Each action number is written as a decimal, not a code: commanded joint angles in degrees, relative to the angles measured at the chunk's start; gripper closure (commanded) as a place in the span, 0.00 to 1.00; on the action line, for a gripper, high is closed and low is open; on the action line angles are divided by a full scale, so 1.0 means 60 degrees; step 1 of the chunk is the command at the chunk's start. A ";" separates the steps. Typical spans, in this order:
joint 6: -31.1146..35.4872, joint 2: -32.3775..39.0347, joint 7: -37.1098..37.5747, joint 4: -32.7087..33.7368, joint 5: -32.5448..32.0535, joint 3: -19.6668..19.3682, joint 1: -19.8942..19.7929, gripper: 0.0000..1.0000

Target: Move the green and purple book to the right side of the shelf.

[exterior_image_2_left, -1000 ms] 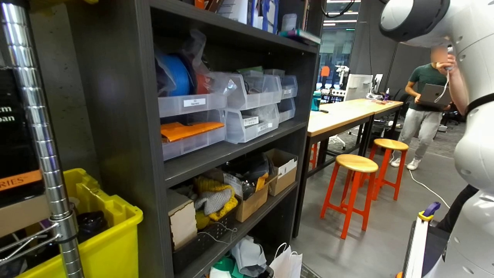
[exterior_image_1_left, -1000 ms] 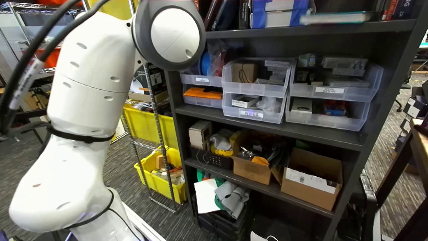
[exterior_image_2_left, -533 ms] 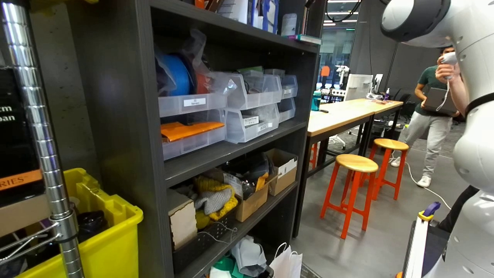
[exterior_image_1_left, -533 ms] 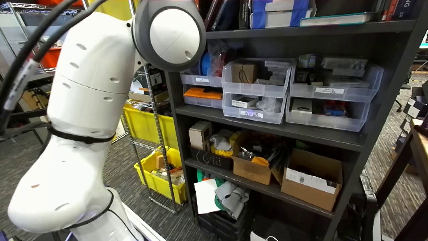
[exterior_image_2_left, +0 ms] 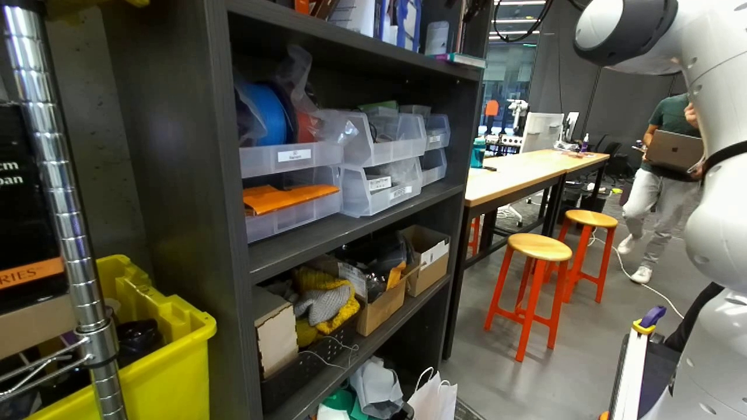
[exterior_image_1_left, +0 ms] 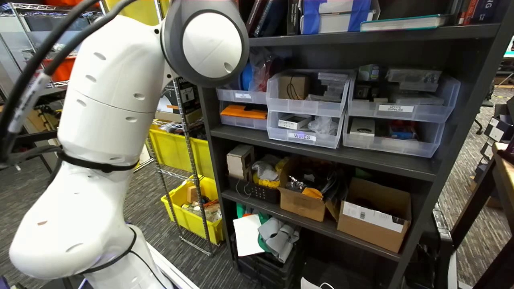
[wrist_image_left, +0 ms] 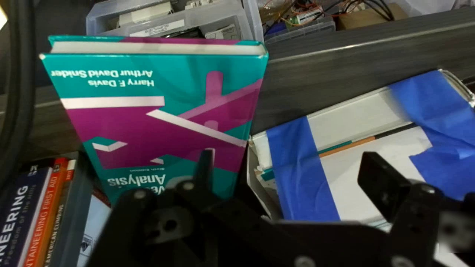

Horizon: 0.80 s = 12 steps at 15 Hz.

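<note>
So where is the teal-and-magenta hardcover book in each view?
In an exterior view: book, upper right, edge-on.
In an exterior view: book, top, right of centre.
Wrist view: book, left of centre, cover facing camera.
Shared landmark: boxy white stack with blue tape, left of it in exterior views, right in wrist view.

In the wrist view, the green and purple hardcover book (wrist_image_left: 159,129) bears, upside down, "Harry F. Davis", "Arthur David Snider", "Sixth Edition" and, beside a partly hidden word, "Analysis". Cut-off lettering on a dark blue spine (wrist_image_left: 22,217) reads "NEERING" over "Freedom of the Hills"; an orange-red spine (wrist_image_left: 43,215) has "NTAINEERING FIRST AID", a dark spine (wrist_image_left: 56,228) "AMERICAN CLIMBING". In an exterior view, clear plastic bins carry an "OFFICE SUPPLIES" label (exterior_image_1_left: 396,108) and a "WIRES" label (exterior_image_1_left: 302,137); a black box (exterior_image_2_left: 29,210) shows "cm" and "RIES".
</note>
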 commanded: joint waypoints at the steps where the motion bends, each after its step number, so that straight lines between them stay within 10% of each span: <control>1: -0.0534 -0.0298 0.0102 -0.0124 -0.0092 0.0160 0.0003 0.00; 12: -0.3019 -0.0521 0.0175 -0.0128 -0.0150 0.0287 0.0714 0.00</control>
